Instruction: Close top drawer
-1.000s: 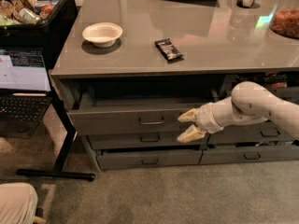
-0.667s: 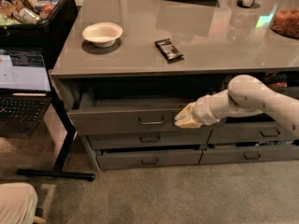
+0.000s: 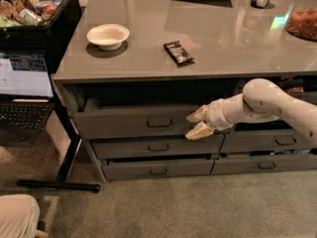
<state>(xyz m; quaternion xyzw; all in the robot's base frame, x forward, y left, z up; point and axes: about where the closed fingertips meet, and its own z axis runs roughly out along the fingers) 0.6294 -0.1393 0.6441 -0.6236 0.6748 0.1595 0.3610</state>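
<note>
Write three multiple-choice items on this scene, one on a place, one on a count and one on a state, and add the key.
1. Where is the end effector?
A. above the counter
B. at the right end of the top drawer front
C. down at the floor

2. How many drawers make up that stack?
A. two
B. three
C. five

3. The top drawer is:
A. pulled out
B. shut flush
C. taken out entirely

Key:
1 B: its open fingers sit by the front's right edge.
2 B: three fronts with pulls lie one below another.
3 A: its front stands forward of the drawer below, with a dark gap above it.
</note>
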